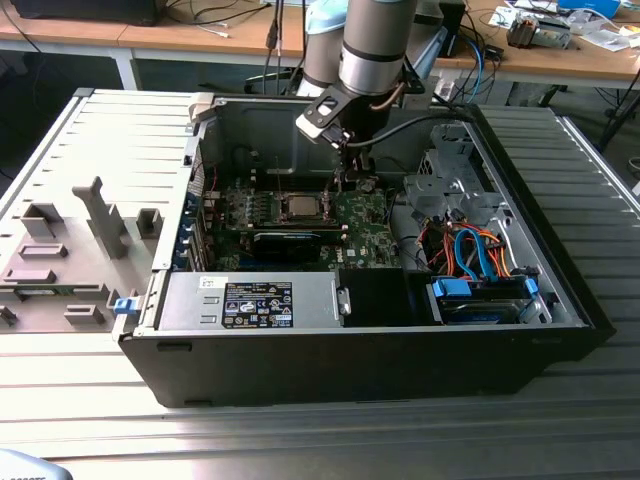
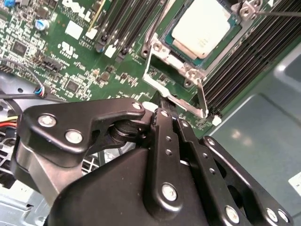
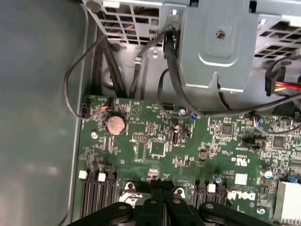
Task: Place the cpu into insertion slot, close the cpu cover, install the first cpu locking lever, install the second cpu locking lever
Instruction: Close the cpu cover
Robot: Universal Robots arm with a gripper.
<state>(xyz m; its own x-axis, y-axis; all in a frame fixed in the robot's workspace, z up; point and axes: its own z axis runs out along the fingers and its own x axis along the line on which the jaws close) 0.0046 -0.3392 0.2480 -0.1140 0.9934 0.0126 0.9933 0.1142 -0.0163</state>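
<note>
Silver-topped, the cpu (image 2: 202, 26) sits in the insertion slot (image 2: 159, 47), just beyond the end effector (image 2: 160, 104). Its fingers are pressed together, with the tips at the near edge of the open cpu cover (image 2: 201, 96).

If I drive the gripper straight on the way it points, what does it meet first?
Probably the edge of the open cpu cover, just ahead of the gripper in the second wrist view. Depth is unclear; it could instead land on the motherboard beside it.

arm (image 1: 372, 45): silver-grey tube, pale blue joint cap (image 1: 325, 20) | end effector (image 2: 159, 104): black linkage, silver screws | cable (image 1: 420, 125): black
</note>
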